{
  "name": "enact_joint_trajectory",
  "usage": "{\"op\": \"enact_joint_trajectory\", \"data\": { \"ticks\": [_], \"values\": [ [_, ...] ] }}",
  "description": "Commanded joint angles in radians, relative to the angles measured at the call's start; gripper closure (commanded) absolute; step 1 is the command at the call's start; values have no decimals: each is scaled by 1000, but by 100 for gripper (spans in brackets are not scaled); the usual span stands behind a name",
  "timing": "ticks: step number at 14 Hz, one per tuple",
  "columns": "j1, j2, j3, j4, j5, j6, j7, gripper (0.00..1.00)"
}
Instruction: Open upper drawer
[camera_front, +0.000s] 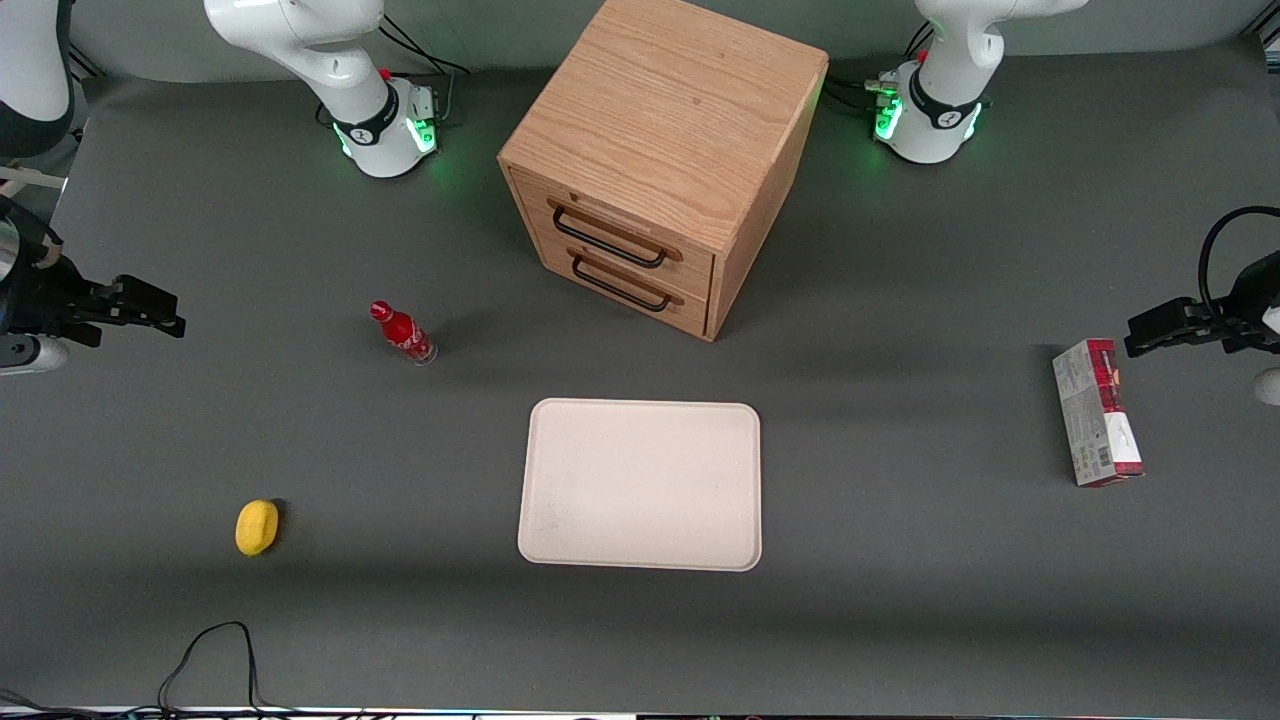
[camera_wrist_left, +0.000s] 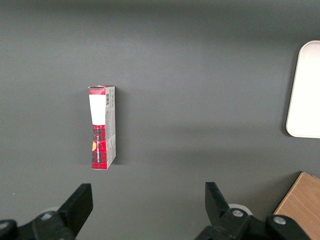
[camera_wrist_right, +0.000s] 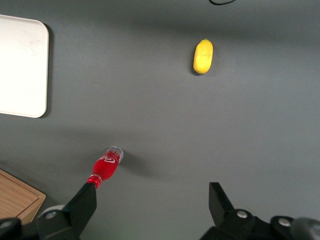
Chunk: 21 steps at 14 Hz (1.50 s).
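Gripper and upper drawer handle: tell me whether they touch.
Apart. The front view shows the open gripper at the working arm's end of the table, bare mat separating it from the upper drawer.

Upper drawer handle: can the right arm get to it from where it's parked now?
Probably yes. The upper drawer is shut, its black handle exposed with bare mat in front. The gripper hangs open at the working arm's end of the table. Only the red bottle stands near that path, nearer the camera.
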Motion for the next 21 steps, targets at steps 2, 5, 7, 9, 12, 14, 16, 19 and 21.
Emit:
{"op": "enact_joint_trajectory", "data": {
  "ticks": [2,5,7,9,12,14,16,19,21],
  "values": [
    [65,69,35,72,15,-9,18,0],
    [186,130,37,135,35,-9,19,0],
    [258,164,37,163,68,-9,18,0],
    [340,189,37,172,85,-9,19,0],
    [492,220,35,172,84,1,28,0],
    [537,224,37,172,85,1,21,0],
    [600,224,37,168,84,0,16,0],
    [663,224,37,166,84,-6,16,0],
    [695,235,37,168,84,-5,15,0]
  ]
}}
